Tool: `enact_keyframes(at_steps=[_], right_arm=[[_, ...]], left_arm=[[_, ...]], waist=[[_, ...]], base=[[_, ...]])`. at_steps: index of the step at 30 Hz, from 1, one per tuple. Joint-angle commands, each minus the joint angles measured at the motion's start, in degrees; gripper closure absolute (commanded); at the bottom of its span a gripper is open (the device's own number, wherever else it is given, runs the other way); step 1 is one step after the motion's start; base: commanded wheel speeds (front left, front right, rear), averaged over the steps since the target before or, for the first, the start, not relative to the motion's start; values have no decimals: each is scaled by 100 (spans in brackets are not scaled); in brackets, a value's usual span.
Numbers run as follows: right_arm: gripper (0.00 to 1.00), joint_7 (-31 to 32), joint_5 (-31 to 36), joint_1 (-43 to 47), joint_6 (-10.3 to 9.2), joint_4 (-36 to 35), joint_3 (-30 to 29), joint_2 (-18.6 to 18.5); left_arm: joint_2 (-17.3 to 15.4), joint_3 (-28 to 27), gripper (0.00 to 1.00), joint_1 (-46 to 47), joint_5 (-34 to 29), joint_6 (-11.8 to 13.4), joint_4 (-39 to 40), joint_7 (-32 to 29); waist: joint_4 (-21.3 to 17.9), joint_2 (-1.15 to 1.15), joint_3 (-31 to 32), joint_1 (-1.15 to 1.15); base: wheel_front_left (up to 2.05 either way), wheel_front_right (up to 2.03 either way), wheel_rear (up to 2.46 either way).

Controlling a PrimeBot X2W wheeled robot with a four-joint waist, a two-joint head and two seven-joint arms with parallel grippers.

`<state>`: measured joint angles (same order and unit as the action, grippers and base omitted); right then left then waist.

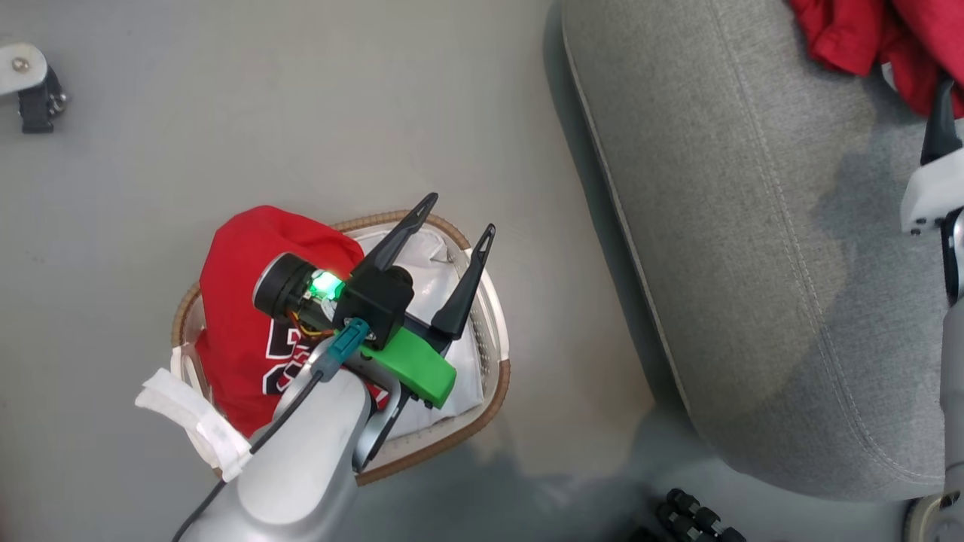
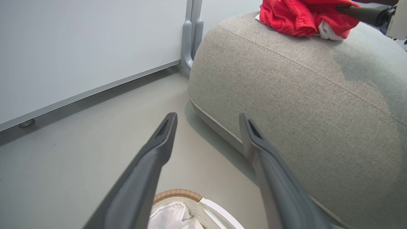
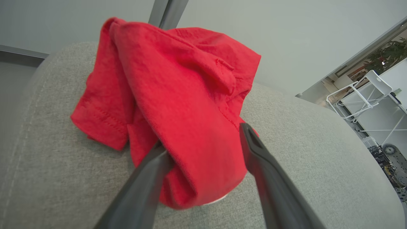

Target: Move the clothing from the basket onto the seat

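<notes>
Half done: plain red garment (image 3: 178, 105) on the seat (image 1: 753, 263), R gripper (image 3: 203, 139) spread wide astride it, gripping nothing; jersey (image 1: 241, 301) left in basket (image 1: 503, 354) beside the seat, L gripper (image 1: 461, 214) open, empty, above it.

Head view: from above, looking steeply down on the floor (image 1: 301, 113), with the basket (image 1: 354, 221) at centre-left and the seat (image 1: 753, 226) at right. Left wrist view: low over the basket, facing across the floor to the seat's side. Right wrist view: close over the seat top, facing the red garment (image 3: 184, 95) at short range. All three views share seat and garment.
</notes>
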<state>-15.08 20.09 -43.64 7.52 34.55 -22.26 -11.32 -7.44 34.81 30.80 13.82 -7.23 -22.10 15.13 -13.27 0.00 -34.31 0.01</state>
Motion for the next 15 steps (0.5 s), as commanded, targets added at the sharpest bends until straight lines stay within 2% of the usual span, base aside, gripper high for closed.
enact_keyframes(at_steps=[1, 9, 15], right_arm=[[0, -14, -86, 219, -6, -47, -5, 32], [0, -14, -331, 905, -6, -223, 274, -18], [0, -14, -563, 1098, -6, -411, 603, -87]], left_arm=[[29, -41, 0, -110, 20, 11, -1, 2], [139, -303, 0, -465, 154, 25, 3, 3], [241, -644, 0, -791, 210, 53, 72, 2]], waist=[[28, 0, 230, -1], [154, 0, 927, -1], [367, 0, 1487, -1]], base=[[0, 0, 0], [0, 0, 0], [0, 0, 0]])
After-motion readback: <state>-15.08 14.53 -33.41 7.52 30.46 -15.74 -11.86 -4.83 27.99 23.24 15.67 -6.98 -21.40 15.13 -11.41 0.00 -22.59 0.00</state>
